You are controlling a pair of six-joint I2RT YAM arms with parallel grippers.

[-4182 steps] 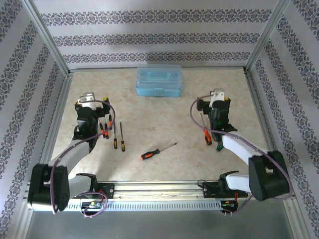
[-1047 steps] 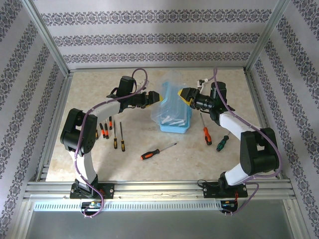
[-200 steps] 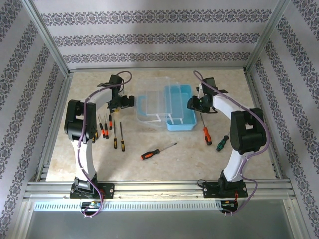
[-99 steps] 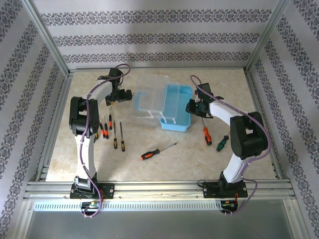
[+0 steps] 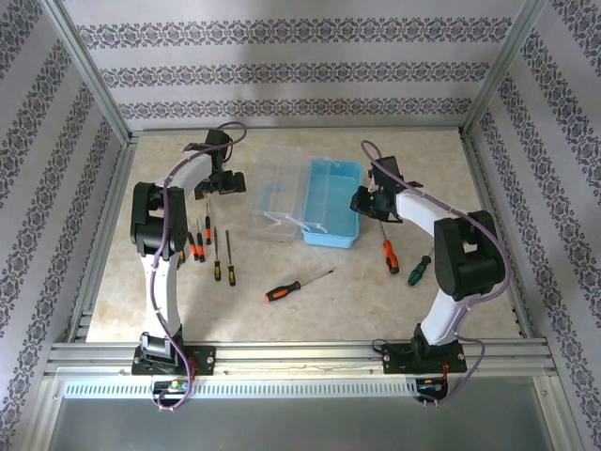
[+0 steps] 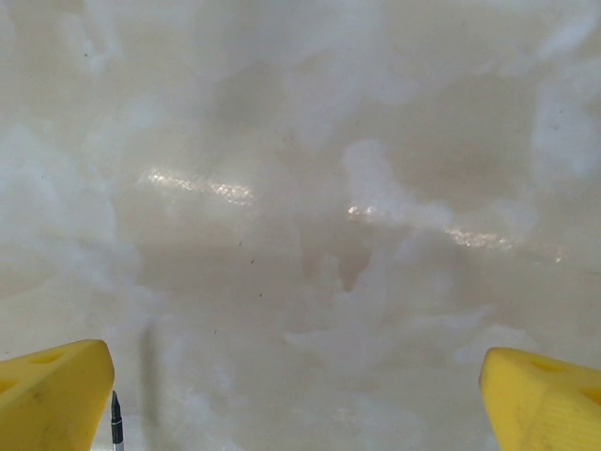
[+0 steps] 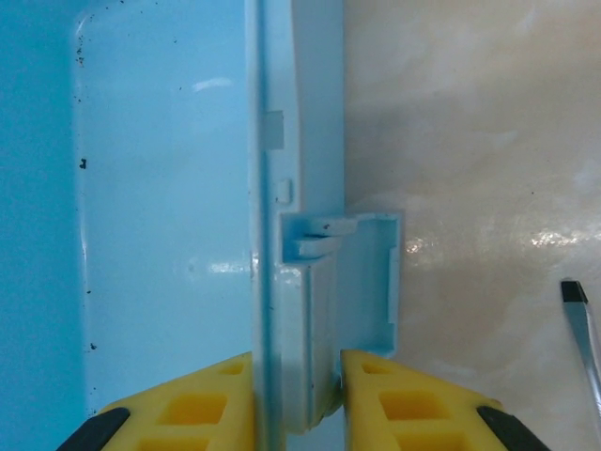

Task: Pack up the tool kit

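Toolbox (image 5: 331, 199), a shallow light-blue plastic case, sat open near the middle of the tabletop (image 5: 310, 324), slightly toward the far side. Its clear lid (image 5: 275, 195) lay folded out to the left, leaving the blue tray facing upward with no tools visible inside.

The right hand (image 7: 296, 381) was pinching the tray's right-hand wall. Its 2 yellow fingers (image 7: 192, 404) pressed against either side of the thin blue plastic, right beside the latch (image 7: 343, 268). This grip probably served to keep the light case from sliding or tipping while the lid lay open.

The left hand (image 5: 230, 181) hovered just left of the lid, fingers spread wide and holding nothing, over bare marbled surface. A screwdriver tip (image 6: 116, 423) showed beside its left finger. That placement suggested the hand was free to reach for tools next.

None of the tools was packed yet. A row of about 5 small screwdrivers (image 5: 211, 249) lay near the left arm, well apart from the case. 1 orange-handled screwdriver (image 5: 282, 291) lay in front of the case, toward the arms' bases. A red-handled screwdriver (image 5: 388, 256) and a green-handled screwdriver (image 5: 417, 272) lay to the right, near the right arm. The task looked to be at an early stage, with the case opened and loading not begun.
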